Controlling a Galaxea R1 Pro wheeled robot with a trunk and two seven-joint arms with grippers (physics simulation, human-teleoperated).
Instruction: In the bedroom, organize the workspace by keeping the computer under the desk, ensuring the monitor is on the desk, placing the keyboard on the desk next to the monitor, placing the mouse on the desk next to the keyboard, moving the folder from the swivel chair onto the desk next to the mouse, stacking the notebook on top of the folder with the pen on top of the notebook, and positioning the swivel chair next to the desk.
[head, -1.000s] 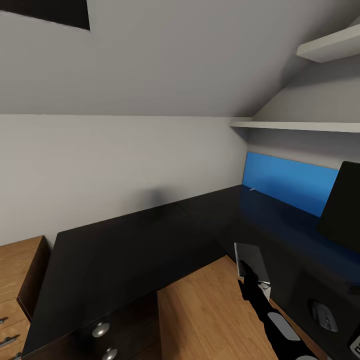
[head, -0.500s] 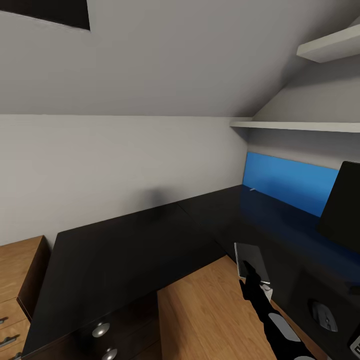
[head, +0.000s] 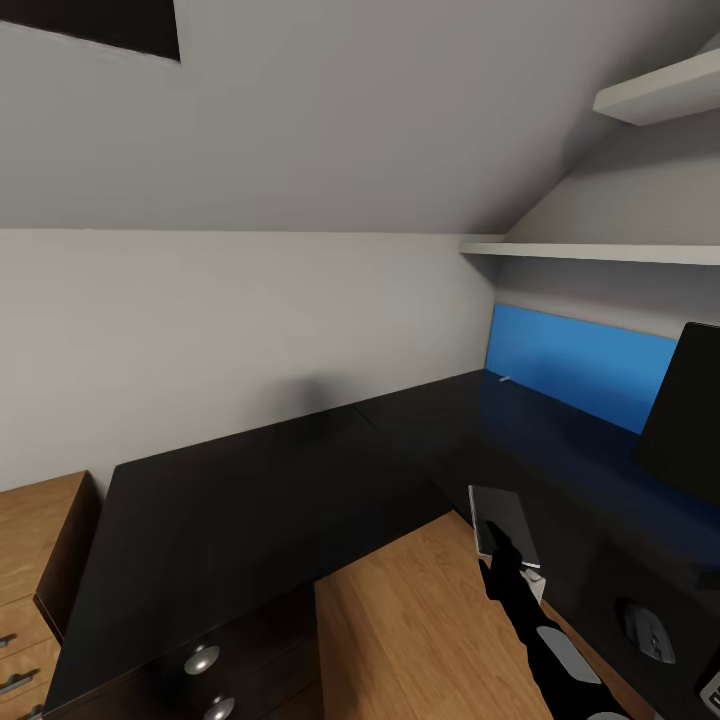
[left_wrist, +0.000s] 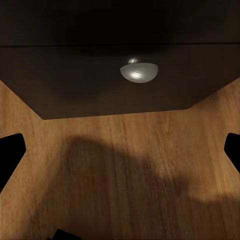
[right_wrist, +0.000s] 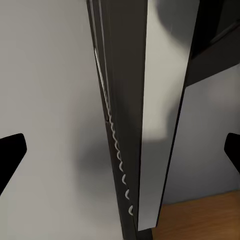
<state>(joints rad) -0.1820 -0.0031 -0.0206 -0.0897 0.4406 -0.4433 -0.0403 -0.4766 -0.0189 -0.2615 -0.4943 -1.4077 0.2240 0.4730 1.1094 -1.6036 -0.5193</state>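
The right gripper (head: 497, 545) is seen with jaws spread wide, its tip at the pale grey, dark-rimmed notebook (head: 505, 521) lying flat on the desk (head: 250, 500) edge.

A home study nook under a sloping ceiling is showing here: a glossy black L-shaped tabletop (head: 250, 500), white wall shelves (head: 600, 252), a light wooden floor (head: 420, 620) and a wooden drawer cabinet (head: 30, 570).

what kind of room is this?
Likely a home office nook under a sloped ceiling: a glossy black L-shaped desk with drawers, a monitor, a mouse, and wall shelves.
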